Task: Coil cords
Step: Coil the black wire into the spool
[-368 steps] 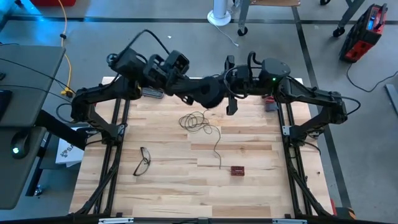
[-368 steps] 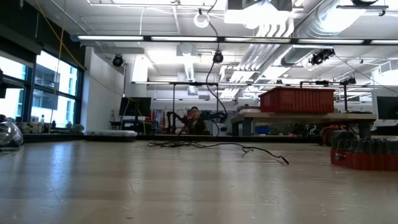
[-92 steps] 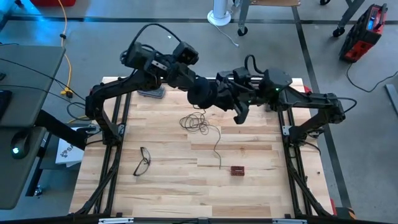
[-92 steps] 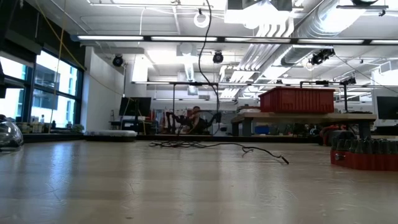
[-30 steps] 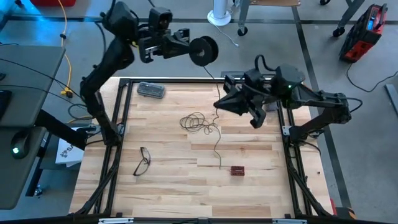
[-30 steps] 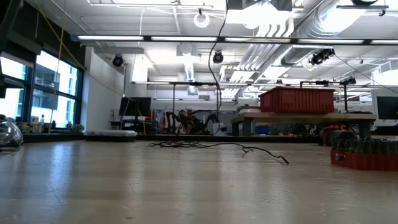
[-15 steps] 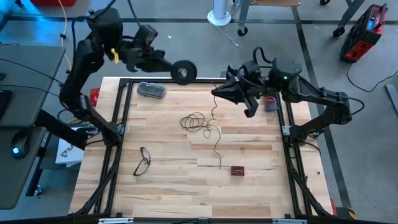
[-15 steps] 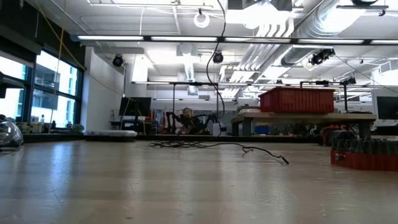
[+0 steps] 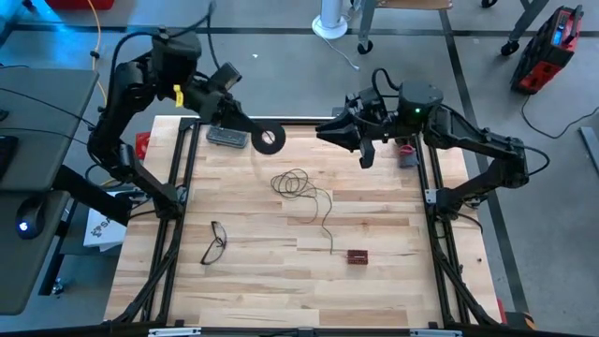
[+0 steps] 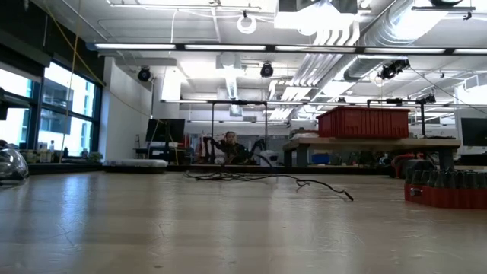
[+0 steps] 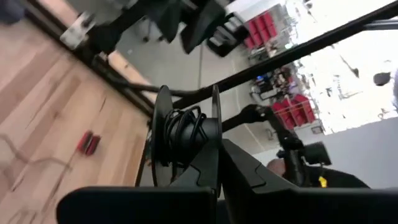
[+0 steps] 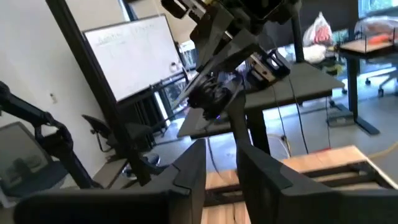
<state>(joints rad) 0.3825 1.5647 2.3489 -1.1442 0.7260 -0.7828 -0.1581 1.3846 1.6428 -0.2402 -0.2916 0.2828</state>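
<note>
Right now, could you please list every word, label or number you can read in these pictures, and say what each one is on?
None can be read.
Whiteboard: faint handwriting, too blurred to read.
Reel, red block, red bin: no readable label.

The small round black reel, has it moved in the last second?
Yes. The small round black reel, held by the left end effector, came down from beyond the table's far edge to above the wooden table.
</note>
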